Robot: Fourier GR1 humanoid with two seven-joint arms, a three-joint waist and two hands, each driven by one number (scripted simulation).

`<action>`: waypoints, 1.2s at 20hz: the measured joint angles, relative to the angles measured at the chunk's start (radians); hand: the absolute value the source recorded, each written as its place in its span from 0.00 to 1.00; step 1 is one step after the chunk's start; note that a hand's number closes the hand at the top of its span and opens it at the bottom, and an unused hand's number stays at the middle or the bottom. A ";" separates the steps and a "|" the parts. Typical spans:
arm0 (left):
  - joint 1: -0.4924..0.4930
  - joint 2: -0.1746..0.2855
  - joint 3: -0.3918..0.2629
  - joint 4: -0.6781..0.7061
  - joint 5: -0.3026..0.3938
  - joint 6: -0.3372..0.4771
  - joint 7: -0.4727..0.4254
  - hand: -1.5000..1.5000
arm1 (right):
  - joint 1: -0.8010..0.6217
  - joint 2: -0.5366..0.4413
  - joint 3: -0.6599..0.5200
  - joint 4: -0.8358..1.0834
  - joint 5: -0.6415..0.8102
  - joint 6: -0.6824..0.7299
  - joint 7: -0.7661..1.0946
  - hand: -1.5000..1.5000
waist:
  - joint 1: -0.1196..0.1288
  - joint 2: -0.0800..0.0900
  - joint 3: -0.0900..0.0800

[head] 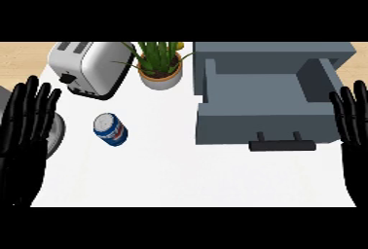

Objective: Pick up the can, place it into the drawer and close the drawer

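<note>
Can [111, 129] on counter [179, 170] — drawer [266, 124] (pulled out) apart; edgeward left hand [22, 141], right hand [354, 146] straight-fingered

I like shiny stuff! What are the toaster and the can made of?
Toaster: probably polished metal, since its silvery side shows bright glints; the trim is black. Can: likely thin metal, with a grey top and a glossy blue, red and white printed side.

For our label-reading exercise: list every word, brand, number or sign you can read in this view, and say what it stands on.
No legible text in this view.
Label on the can: blue, red and white markings, too blurred to read.
On the toaster, potted plant and drawer: no lettering visible.
</note>
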 measured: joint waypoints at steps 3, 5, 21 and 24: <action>-0.042 0.013 0.007 0.031 0.056 -0.049 -0.014 0.00 | 0.010 0.014 0.003 -0.004 0.013 -0.009 -0.018 0.00 | 0.003 0.012 0.007; -0.055 0.023 0.003 0.059 0.112 -0.109 -0.052 0.00 | -0.020 0.014 -0.002 -0.004 0.016 -0.019 0.002 0.00 | 0.006 0.017 0.009; -0.096 0.098 0.035 0.113 0.217 -0.189 0.320 0.00 | 0.110 0.012 -0.052 0.001 -0.013 -0.013 0.223 0.00 | 0.009 0.022 0.013; -0.113 0.097 0.072 0.135 0.243 -0.192 0.333 0.00 | 0.146 0.021 -0.065 0.010 -0.025 0.007 0.186 0.00 | 0.008 0.022 0.013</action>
